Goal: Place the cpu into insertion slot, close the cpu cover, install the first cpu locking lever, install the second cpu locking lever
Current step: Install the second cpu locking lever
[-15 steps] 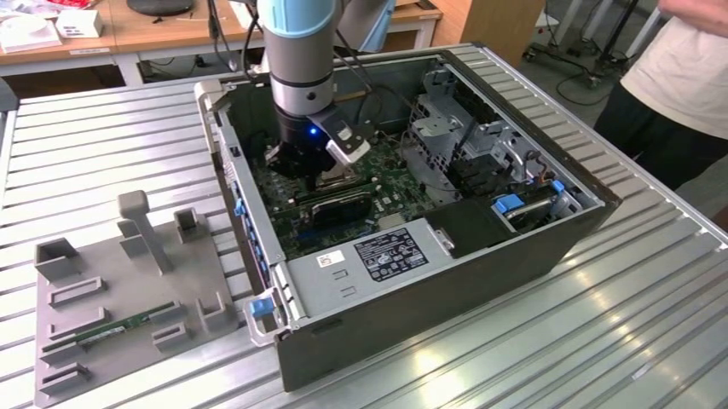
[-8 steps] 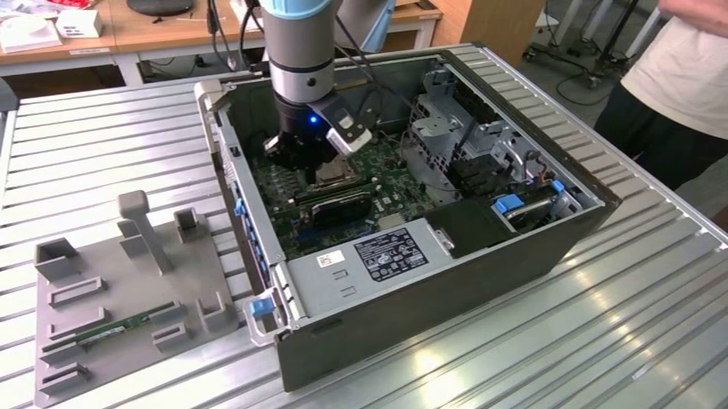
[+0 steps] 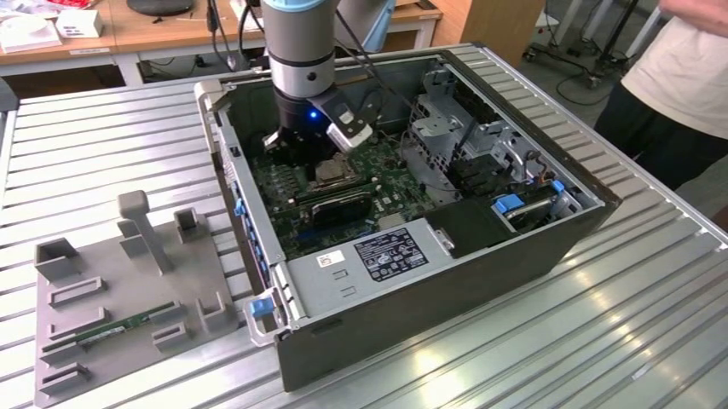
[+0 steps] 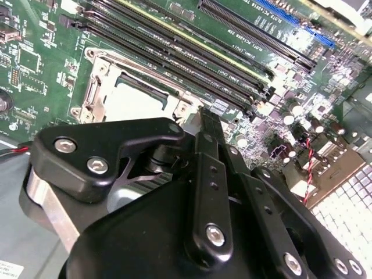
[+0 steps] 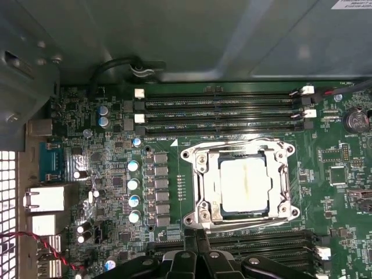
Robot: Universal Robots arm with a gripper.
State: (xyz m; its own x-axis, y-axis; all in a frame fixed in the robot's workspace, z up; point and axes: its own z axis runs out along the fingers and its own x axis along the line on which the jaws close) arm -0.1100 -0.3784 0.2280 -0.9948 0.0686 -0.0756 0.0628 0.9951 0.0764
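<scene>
Ribbed metal table (image 3: 592,341) under case (image 3: 478,256)

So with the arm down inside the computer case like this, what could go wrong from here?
The gripper sits at the edge of the cpu cover, so a slip could scrape the cpu or the memory slots. The case wall stands close to the arm, so a sideways move could clip it.

One cpu (image 5: 245,184), one cpu cover (image 5: 200,192), one person (image 3: 683,77)
</scene>
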